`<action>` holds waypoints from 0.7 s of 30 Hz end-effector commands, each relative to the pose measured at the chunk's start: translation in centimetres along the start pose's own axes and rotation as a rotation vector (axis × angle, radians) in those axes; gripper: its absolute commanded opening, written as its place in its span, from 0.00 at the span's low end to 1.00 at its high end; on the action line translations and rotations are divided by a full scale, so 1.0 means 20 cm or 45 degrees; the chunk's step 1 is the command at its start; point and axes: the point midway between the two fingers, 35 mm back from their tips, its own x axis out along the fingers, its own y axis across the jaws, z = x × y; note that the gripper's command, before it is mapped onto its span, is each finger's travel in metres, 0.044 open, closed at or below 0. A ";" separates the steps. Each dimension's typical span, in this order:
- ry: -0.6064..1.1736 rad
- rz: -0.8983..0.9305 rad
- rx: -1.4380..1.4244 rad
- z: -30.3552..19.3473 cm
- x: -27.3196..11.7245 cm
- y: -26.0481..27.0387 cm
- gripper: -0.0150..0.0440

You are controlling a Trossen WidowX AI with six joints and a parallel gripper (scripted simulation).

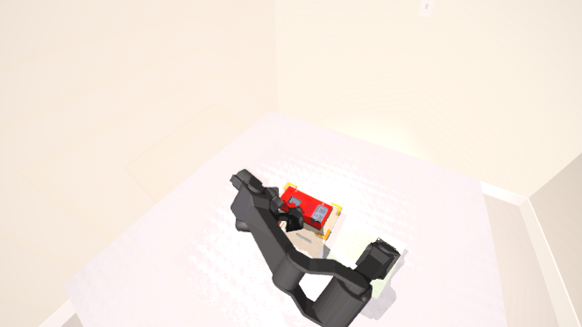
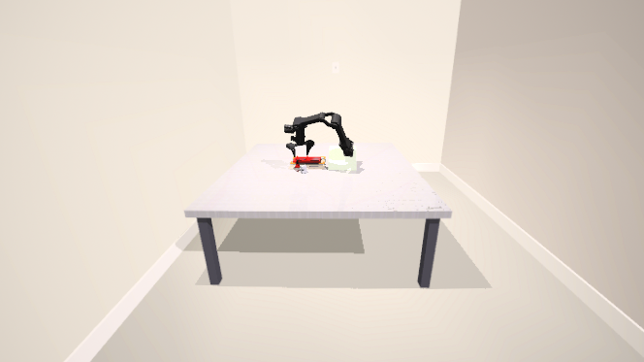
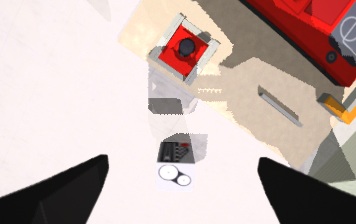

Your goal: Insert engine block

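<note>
The engine block [image 3: 176, 176] [image 2: 303, 170] is a small white block with two pulley circles on one face and a dark, detailed face. It lies on the table beside the board. My gripper [image 3: 183, 163] [image 2: 301, 153] is open and empty, pointing down; in the wrist view the block shows between the fingertips, nearer the left one. The red car body [image 1: 310, 208] [image 2: 308, 159] [image 3: 327, 17] sits on the beige board, at the upper right in the wrist view. Its top has grey recessed parts. The top view does not show the block; the arm covers that area. The slot side cannot be told.
The beige board [image 1: 313, 248] [image 3: 250, 97] has orange corner brackets [image 1: 337, 209] [image 3: 345, 111] around the car body and a thin grey bar [image 3: 280, 109] [image 1: 303, 238]. A red square with a black knob [image 3: 186, 47] stands in a pale frame. A pale green block [image 2: 335, 158] is beside the arm's base.
</note>
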 end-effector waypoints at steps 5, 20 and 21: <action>0.064 0.012 0.033 -0.23 0.02 0.03 1.00; 0.064 0.013 0.033 -0.22 0.18 0.03 1.00; 0.064 0.013 0.033 -0.22 0.19 0.03 1.00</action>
